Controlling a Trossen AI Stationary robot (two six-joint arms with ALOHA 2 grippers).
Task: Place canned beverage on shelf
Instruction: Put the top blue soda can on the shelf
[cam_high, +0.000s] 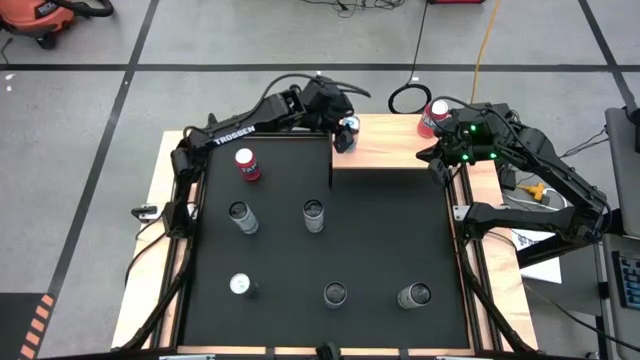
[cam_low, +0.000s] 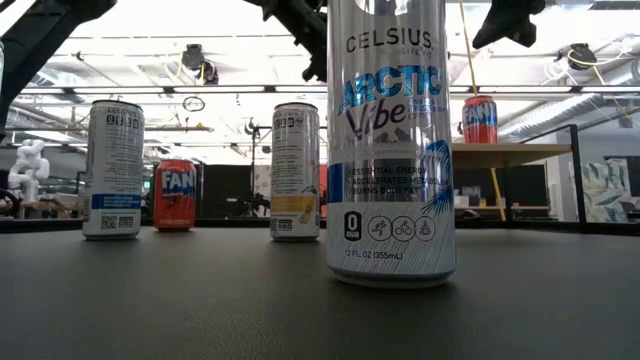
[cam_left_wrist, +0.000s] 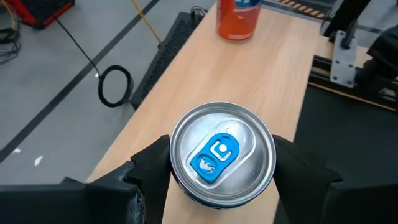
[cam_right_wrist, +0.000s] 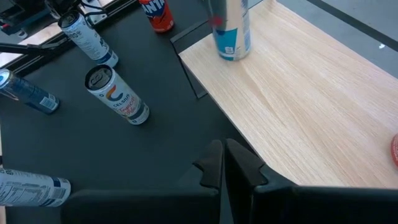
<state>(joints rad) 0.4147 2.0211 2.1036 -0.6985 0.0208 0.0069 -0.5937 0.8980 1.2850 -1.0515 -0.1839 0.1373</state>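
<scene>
The shelf (cam_high: 395, 142) is a light wooden platform at the table's far edge, right of middle. A slim silver can with a blue tab (cam_left_wrist: 221, 155) stands upright at the shelf's left end (cam_right_wrist: 230, 28), and my left gripper (cam_high: 346, 132) is opening around it. A red Fanta can (cam_high: 434, 118) stands on the shelf's right end. My right gripper (cam_right_wrist: 224, 158) is shut and empty, hovering just off the shelf's right near corner. My left gripper has the can's upper wall (cam_left_wrist: 177, 177) between its two fingers, one on each side just below the rim. The fingers (cam_left_wrist: 149, 171) come from the table's left, slanting downward. The can stays upright, and its base (cam_right_wrist: 234, 55) looks set on the wood.
On the black mat (cam_high: 390, 240) stand a red Fanta can (cam_high: 247, 165) and several slim Celsius cans (cam_high: 314, 215), one right in front of the low camera (cam_low: 390, 140). Bare wood lies between the two cans on the shelf.
</scene>
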